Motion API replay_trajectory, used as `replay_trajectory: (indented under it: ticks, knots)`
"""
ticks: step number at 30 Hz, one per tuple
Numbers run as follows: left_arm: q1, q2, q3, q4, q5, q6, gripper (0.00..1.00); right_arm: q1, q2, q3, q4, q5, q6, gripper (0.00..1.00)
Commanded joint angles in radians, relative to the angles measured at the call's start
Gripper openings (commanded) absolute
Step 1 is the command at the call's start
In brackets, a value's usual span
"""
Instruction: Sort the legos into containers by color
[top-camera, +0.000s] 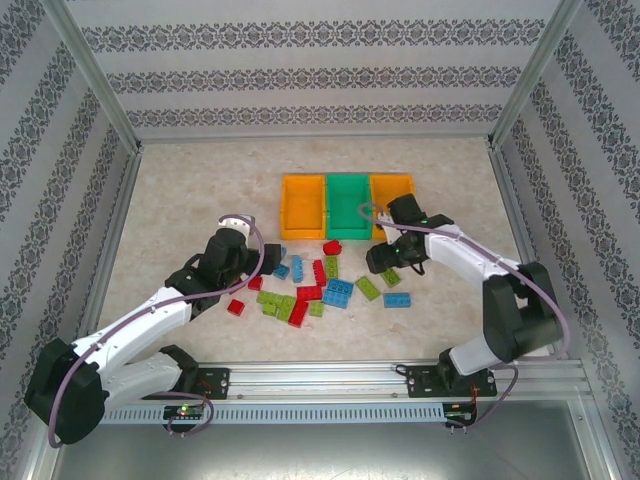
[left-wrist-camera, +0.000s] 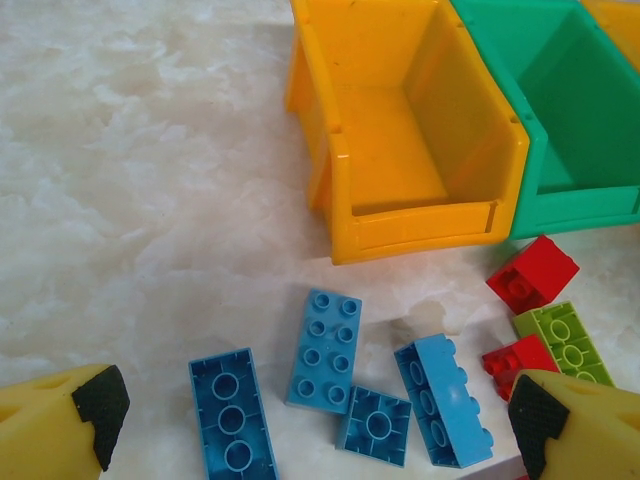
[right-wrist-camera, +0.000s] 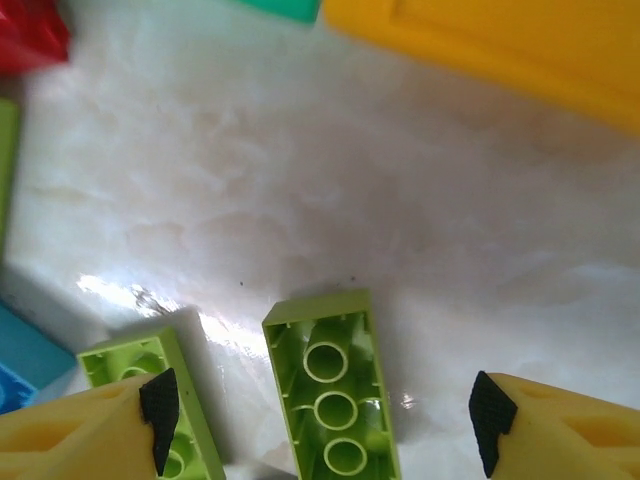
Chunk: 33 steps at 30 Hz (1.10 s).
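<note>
Red, blue and green studded legos (top-camera: 318, 290) are lying scattered just in front of the green bin (top-camera: 349, 210), which is sitting between two orange bins (top-camera: 302, 207). The left gripper (left-wrist-camera: 315, 420) is hanging open over blue bricks (left-wrist-camera: 325, 350). The right gripper (right-wrist-camera: 325, 415), also spread, is framing a green brick (right-wrist-camera: 335, 400), and its wrist view is showing the brick's hollow underside.

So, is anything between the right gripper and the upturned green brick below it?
Nothing visible covers the upturned light green brick; it lies in the open gap of the right gripper. A second green brick lies close beside it, overlapped by one fingertip in the wrist view, and might obstruct that finger on the way down.
</note>
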<state>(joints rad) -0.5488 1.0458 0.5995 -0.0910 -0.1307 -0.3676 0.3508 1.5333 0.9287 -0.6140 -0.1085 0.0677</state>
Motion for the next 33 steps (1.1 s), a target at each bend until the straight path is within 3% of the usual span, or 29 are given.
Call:
replay_trajectory:
  ticks: [1,16,20,24,33]
  knots:
    - [-0.008,0.006,0.003,0.027,0.015,0.009,0.99,0.016,0.048,0.034,-0.065,0.063,0.011,0.78]
    - [-0.008,0.007,-0.009,0.035,0.002,0.007,0.99,0.060,0.171,0.088,-0.116,0.135,-0.009,0.63]
    - [-0.008,0.005,-0.010,0.031,0.000,0.011,0.99,0.067,0.185,0.100,-0.122,0.152,-0.006,0.51]
    - [-0.008,0.005,-0.013,0.031,-0.004,0.011,0.99,0.070,0.161,0.098,-0.111,0.150,-0.001,0.34]
    - [-0.008,-0.012,-0.015,0.017,-0.010,0.011,0.99,0.011,-0.001,0.132,-0.041,0.063,0.054,0.26]
